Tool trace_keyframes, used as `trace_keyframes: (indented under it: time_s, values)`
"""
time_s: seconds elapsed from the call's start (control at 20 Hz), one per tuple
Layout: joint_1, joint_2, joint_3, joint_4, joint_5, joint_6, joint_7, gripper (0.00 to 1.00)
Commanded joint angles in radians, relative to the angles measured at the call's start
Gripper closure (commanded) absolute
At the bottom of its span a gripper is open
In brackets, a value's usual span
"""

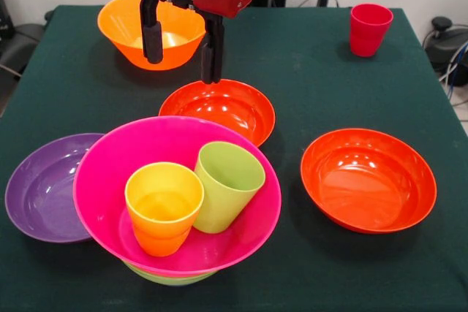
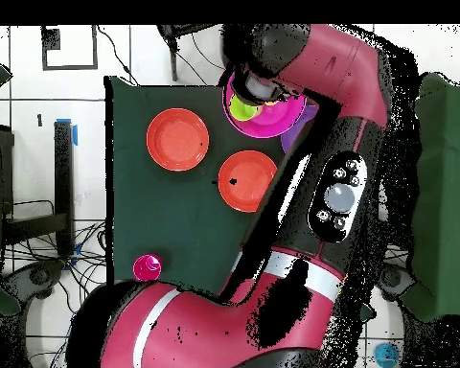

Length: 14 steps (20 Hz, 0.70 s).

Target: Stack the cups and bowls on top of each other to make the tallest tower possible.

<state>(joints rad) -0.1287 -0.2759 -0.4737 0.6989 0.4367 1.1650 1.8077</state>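
My gripper (image 1: 181, 69) hangs open and empty above the table, between a deep orange bowl (image 1: 124, 23) behind it and a shallow red-orange bowl (image 1: 227, 111) in front. The tower stands nearer the front: a magenta bowl (image 1: 102, 173) rests on a lime-green bowl (image 1: 170, 278). Inside the magenta bowl a yellow-orange cup (image 1: 162, 206) stands upright and a lime green cup (image 1: 225, 184) leans beside it. A purple bowl (image 1: 40, 191) lies against the tower's left side. A second red-orange bowl (image 1: 368, 178) sits at the right. A red cup (image 1: 368, 28) stands at the far right corner.
In the overhead view my arm (image 2: 339, 192) covers much of the table and hides the gripper. The two red-orange bowls (image 2: 177, 139) (image 2: 247, 180), the red cup (image 2: 147, 266) and the magenta bowl (image 2: 277, 117) show beside it. Dark green cloth (image 1: 314, 100) covers the table.
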Motion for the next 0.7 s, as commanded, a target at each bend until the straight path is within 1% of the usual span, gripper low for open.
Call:
trace_keyframes:
  time_s: [0.05, 0.3, 0.5, 0.7]
  values:
    - [0.012, 0.066, 0.132, 0.010, -0.077, 0.040, -0.073, 0.00]
    - [0.008, 0.080, 0.129, -0.011, -0.081, 0.041, -0.071, 0.00]
    - [0.001, 0.116, 0.129, -0.048, -0.080, 0.037, -0.066, 0.00]
    - [0.000, 0.139, 0.128, -0.063, -0.079, 0.023, -0.058, 0.00]
